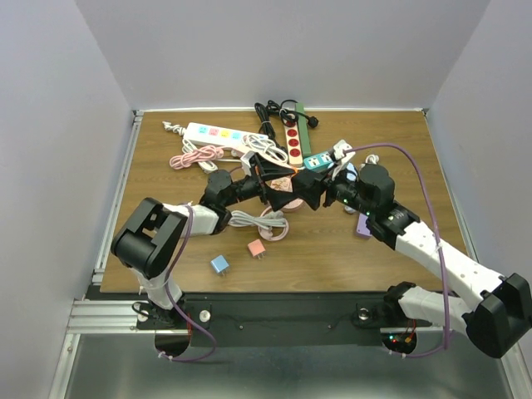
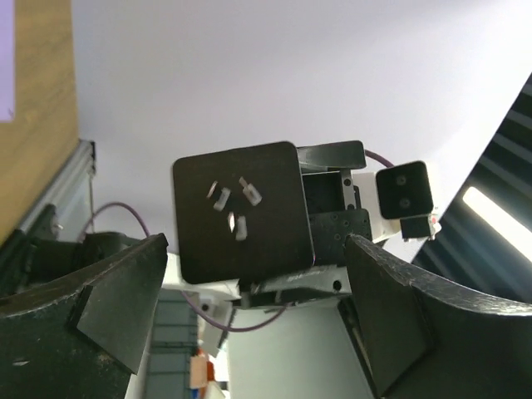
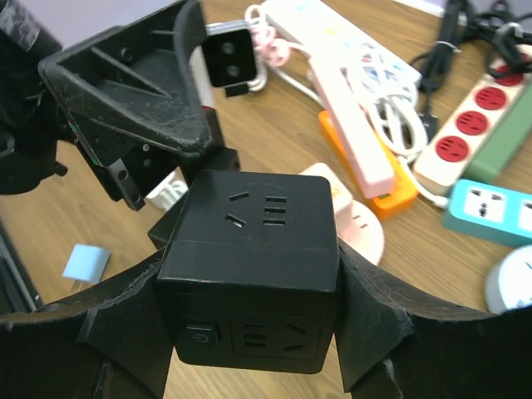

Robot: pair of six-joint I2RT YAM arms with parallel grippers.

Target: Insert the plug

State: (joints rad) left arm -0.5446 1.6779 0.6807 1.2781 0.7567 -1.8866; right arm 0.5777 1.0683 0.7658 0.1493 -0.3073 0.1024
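Gripping a black cube (image 3: 249,249) by two flat sides, the right pincer (image 3: 253,291) holds it above the middle of the worktop (image 1: 332,258). The left pincer (image 2: 253,283) gapes wide and empty, facing the cube's three metal prongs (image 2: 233,204). Smooth hard plastic with rounded edges may twist in that hold under pushing. The white strip (image 1: 218,134) and red-socket strip (image 1: 292,137) lie loose among cables (image 1: 268,151) near the far edge and could slide, so the thin prongs may miss their slots.
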